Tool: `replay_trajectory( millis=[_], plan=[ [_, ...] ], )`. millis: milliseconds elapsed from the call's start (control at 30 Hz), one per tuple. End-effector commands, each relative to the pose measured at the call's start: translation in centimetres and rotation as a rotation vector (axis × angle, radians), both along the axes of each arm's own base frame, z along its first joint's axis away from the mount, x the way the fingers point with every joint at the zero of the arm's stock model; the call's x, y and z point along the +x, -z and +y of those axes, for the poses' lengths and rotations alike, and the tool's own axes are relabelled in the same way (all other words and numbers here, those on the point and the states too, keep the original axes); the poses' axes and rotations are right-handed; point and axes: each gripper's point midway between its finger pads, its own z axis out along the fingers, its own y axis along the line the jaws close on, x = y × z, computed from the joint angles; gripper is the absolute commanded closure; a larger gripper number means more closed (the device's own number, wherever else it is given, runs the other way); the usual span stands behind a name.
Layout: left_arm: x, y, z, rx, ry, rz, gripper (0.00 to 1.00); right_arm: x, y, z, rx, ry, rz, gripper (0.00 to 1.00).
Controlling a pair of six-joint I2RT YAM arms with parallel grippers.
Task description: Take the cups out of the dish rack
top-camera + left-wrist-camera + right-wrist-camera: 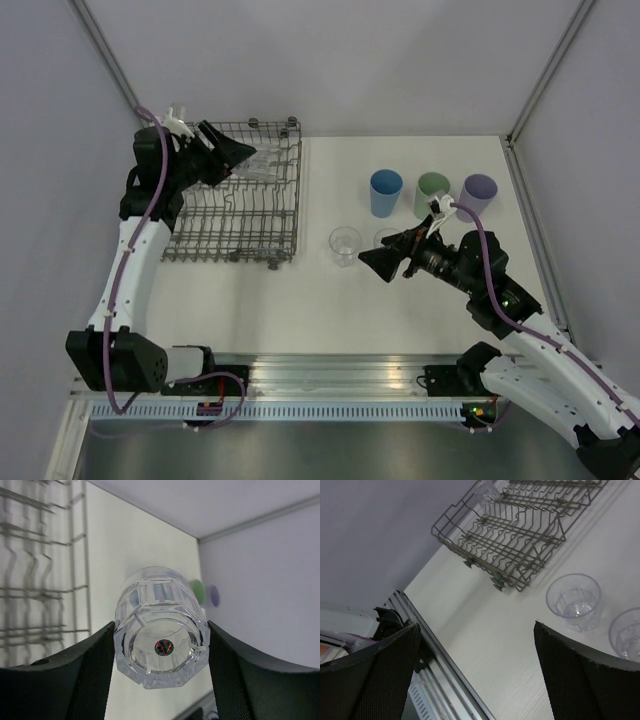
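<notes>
The grey wire dish rack stands at the left of the table. My left gripper is shut on a clear cup over the rack's far right corner. In the left wrist view the cup lies base-on between both fingers. The blue cup, green cup and purple cup stand in a row at the back right. One clear cup stands in front of them, and another is partly hidden by my right gripper, which is open and empty.
The right wrist view shows the rack, the two clear cups on the table and the metal rail at the table's near edge. Grey walls close the table at the back and on both sides.
</notes>
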Motion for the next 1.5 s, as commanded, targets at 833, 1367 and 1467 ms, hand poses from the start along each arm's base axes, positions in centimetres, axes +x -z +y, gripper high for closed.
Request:
replay_trajectory(
  millis=[833, 1367, 1467],
  plan=[
    [-18.3, -2.9, -17.4, -0.742, 0.762, -0.027, 0.98, -2.8, -9.9, 4.2, 0.412, -0.297, -0.072, 0.29],
    [-18.3, -2.1, -18.4, -0.741, 0.805, -0.011, 0.97, -2.3, -8.6, 3.7, 0.325, -0.251, -0.091, 0.99],
    [-18.2, -2.4, -18.4, -0.700, 0.799, -0.057, 0.12, -2.1, -8.4, 3.4, 0.280, -0.228, -0.103, 1.00]
  ],
)
